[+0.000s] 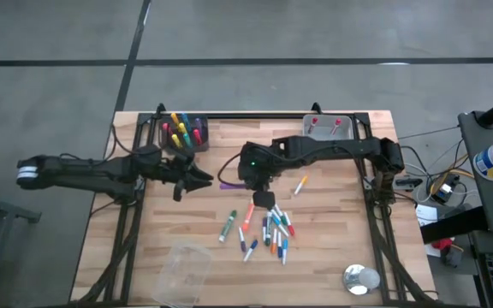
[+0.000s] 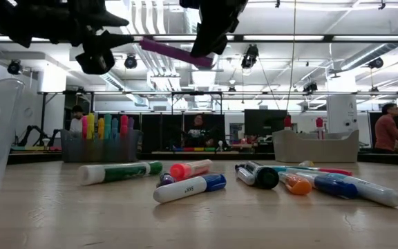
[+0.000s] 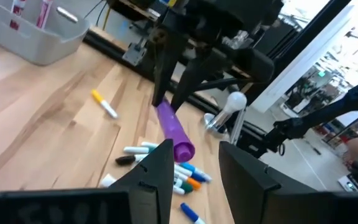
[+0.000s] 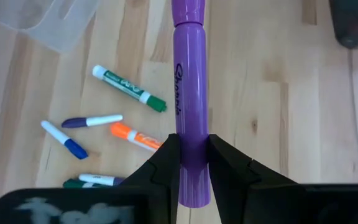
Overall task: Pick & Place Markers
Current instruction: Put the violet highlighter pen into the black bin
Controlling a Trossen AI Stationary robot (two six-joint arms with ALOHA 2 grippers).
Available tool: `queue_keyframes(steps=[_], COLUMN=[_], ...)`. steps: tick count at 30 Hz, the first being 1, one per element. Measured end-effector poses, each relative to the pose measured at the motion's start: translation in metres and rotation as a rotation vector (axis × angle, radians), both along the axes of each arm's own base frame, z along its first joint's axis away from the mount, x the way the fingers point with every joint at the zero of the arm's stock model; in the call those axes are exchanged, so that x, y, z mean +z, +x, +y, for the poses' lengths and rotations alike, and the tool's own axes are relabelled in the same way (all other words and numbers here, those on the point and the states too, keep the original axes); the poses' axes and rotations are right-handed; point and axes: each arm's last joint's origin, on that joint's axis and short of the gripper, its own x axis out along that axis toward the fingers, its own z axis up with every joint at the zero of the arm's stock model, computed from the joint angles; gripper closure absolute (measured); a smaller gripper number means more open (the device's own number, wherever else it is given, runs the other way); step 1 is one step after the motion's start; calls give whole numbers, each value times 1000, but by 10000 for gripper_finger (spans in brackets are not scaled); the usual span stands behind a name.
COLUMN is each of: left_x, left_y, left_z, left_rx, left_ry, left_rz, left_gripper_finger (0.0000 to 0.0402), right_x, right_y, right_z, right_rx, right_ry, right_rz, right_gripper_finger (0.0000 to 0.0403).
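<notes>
A purple marker [image 1: 229,183] hangs in the air over the table's middle, held by my right gripper [image 4: 192,155]. It points toward the table's left. My left gripper [image 3: 194,163] is open and level, a short way off the marker's free end [image 3: 183,149], and seems not to touch it. Several more markers [image 1: 266,228] in mixed colours lie flat on the wood nearer the front. One yellow-capped marker [image 1: 300,185] lies apart to the right. A dark caddy [image 1: 186,132] at the far left holds upright markers. My right gripper pinches the purple marker's barrel [image 4: 191,134] between its two fingers [image 4: 166,163], near the end away from the cap. The fingers come from above, pointing down, and lie across the marker. The marker is lifted clear of the table, nearly level, its cap end toward my left gripper.
A clear plastic box [image 1: 182,272] lies at the near left edge. A round metal object [image 1: 359,278] sits at the near right. A grey bin [image 1: 328,127] stands at the far edge. Black frame rails run along both table sides. People stand in the room beyond.
</notes>
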Motion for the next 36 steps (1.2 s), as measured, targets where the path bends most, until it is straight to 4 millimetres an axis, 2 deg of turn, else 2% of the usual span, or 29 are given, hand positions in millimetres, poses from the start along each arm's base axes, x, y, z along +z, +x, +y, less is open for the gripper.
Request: queue_keyframes(steps=[5,13,28,36], left_x=[-3,-1,-4,-3], left_y=[4,7,12,12], left_z=[1,1,4,4], left_rx=[3,20,75,104], left_ry=[-5,-24,-15,-13], left_rz=[29,31,64,59], left_gripper_finger=[276,216,214,214], right_x=[-2,-2,2,3], right_y=[-1,-1,6,6], right_z=[0,0,-14,-15], right_rx=[-10,-11,-114,-119], right_ry=[-6,-8,36,38], right_rz=[13,13,-67,-72], right_gripper_finger=[337,337,337,337])
